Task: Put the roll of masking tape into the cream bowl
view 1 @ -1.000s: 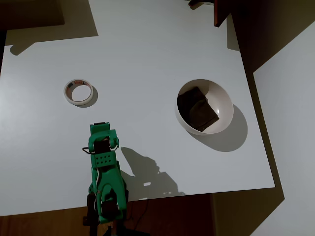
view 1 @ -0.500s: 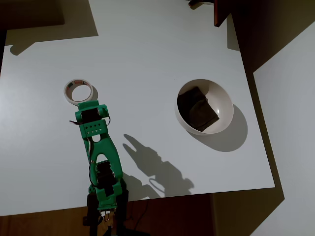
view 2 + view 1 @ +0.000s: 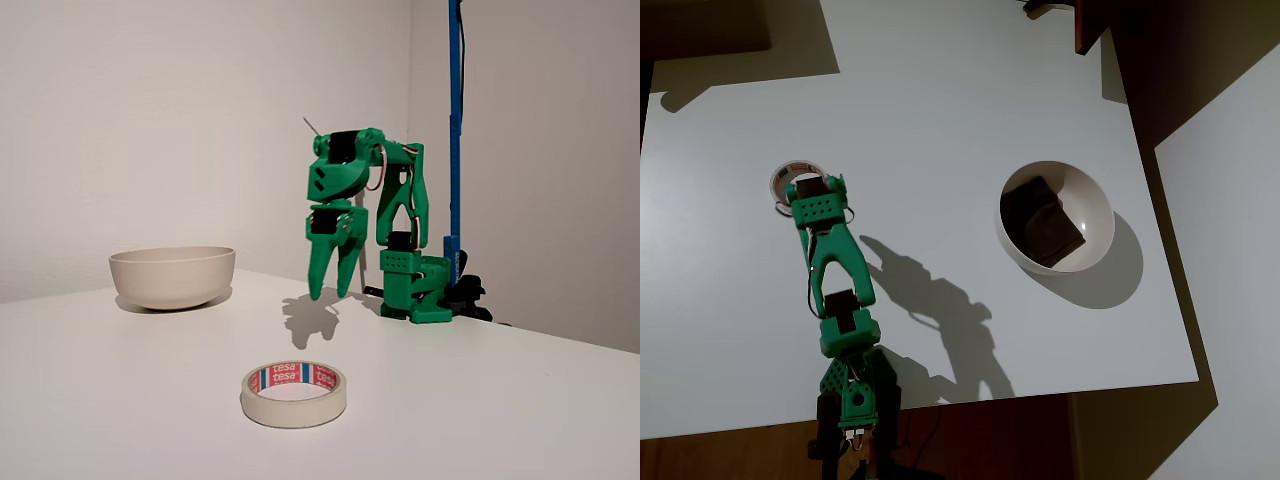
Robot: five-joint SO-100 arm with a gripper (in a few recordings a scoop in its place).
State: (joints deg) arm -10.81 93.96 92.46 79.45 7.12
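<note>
Green SO-100 arm (image 3: 835,290) stretched out over the white table (image 3: 940,100). In the overhead view its wrist sits on top of the roll of masking tape (image 3: 788,172), covering most of the ring; only the upper-left arc of the roll shows. Gripper (image 3: 333,290) seen in the fixed view: both fingers point straight down, tips clearly above the tabletop, clear gap between them (about half open, nothing held).

Roll of masking tape in the fixed view (image 3: 294,394) lies flat on the table, open centre up, red/blue "tesa" print on the inner core. It sits in the foreground of that view, nearer the camera than the gripper; the fingers do not touch it.

Cream bowl (image 3: 1095,205) stands upright on the table, well apart from the tape and to the right of the arm in the overhead view; in the fixed view the cream bowl (image 3: 172,276) is at left, behind the tape. Dark blocky object (image 3: 1040,222) lies inside the bowl (visible from overhead, hidden by the bowl wall from the side).

Blue vertical pole (image 3: 455,130) stands just behind the arm base (image 3: 415,285) in the fixed view. Arm throws a strong shadow on the table to the right in the overhead view.
</note>
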